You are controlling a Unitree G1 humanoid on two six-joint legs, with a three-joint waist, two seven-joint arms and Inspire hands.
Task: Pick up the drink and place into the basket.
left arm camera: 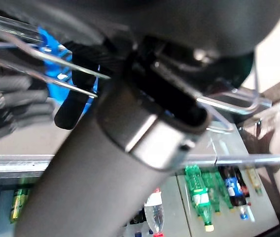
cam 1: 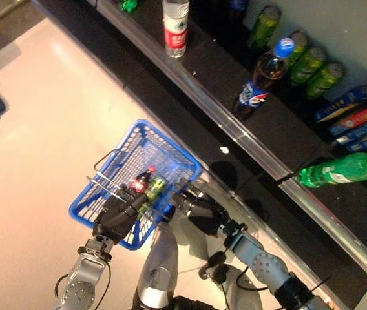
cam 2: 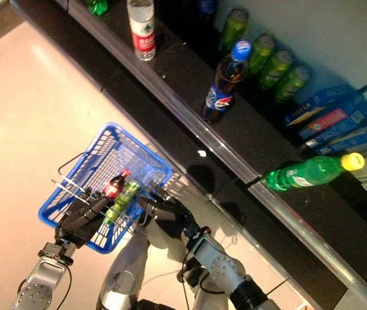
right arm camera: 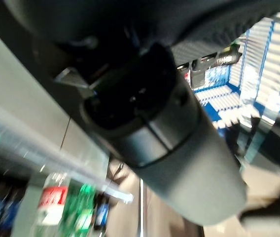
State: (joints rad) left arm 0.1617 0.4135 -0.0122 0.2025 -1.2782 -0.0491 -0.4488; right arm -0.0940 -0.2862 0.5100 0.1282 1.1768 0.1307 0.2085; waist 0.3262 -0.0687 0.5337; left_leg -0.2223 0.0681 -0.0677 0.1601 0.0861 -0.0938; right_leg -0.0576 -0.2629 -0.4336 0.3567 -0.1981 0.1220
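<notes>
A blue wire basket (cam 1: 170, 144) hangs in front of me above the pale floor. My left hand (cam 1: 115, 216) is curled round its metal wire handles at the near side. Inside the basket lie a small dark bottle with a red cap (cam 1: 143, 180) and, beside it, a green can (cam 1: 156, 188). My right hand (cam 1: 193, 205) is at the basket's near right rim, close to the green can; whether it is touching the can is hidden. The right wrist view shows the basket's blue mesh (right arm camera: 258, 74) just past that hand.
A dark shelf with a shiny front rail (cam 1: 235, 126) runs across the back right. On it stand a clear water bottle (cam 1: 176, 26), a blue-capped cola bottle (cam 1: 261, 81), several green cans (cam 1: 307, 64), blue boxes (cam 1: 358, 119) and a green bottle (cam 1: 342, 169).
</notes>
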